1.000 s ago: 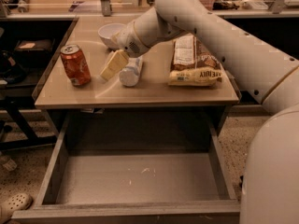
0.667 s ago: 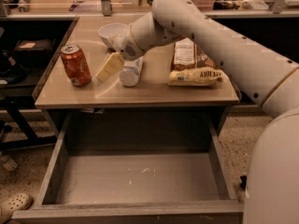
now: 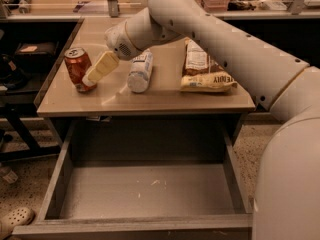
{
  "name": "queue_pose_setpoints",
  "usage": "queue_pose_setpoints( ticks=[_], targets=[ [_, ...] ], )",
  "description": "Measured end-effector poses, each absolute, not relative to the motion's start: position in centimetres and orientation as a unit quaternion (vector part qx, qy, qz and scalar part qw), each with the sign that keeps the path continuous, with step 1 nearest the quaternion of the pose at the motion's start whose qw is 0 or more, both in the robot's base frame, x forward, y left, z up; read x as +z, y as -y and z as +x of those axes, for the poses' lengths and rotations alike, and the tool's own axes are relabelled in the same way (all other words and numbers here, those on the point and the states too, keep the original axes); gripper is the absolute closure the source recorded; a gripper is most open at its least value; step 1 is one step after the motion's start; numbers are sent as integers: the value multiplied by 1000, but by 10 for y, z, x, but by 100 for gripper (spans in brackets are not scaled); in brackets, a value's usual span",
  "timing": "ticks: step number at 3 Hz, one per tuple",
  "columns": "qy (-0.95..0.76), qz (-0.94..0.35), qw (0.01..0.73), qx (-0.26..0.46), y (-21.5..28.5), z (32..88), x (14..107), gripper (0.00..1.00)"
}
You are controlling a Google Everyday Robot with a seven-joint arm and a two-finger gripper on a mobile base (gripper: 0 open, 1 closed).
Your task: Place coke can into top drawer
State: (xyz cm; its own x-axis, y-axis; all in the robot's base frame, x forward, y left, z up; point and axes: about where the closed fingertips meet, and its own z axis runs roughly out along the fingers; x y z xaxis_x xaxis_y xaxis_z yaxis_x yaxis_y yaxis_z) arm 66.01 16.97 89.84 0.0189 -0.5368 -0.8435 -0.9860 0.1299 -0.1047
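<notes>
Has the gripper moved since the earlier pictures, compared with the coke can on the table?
Yes. The gripper has moved left, away from the white bottle and up to the coke can, which stands where it was.

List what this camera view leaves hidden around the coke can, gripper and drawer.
Camera view:
- Coke can: one side, covered by the gripper just in front of it; contact cannot be told.
- White bottle: far end, behind the arm.
- Top drawer: front face, cut off by the bottom edge.
</notes>
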Motion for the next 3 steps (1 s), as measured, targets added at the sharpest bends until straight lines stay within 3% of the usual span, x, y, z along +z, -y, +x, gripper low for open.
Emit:
queue_pose_setpoints(
  ticks=[3],
  targets=[
    [-639,-603,394,272,-203,692,903,0]
  ],
)
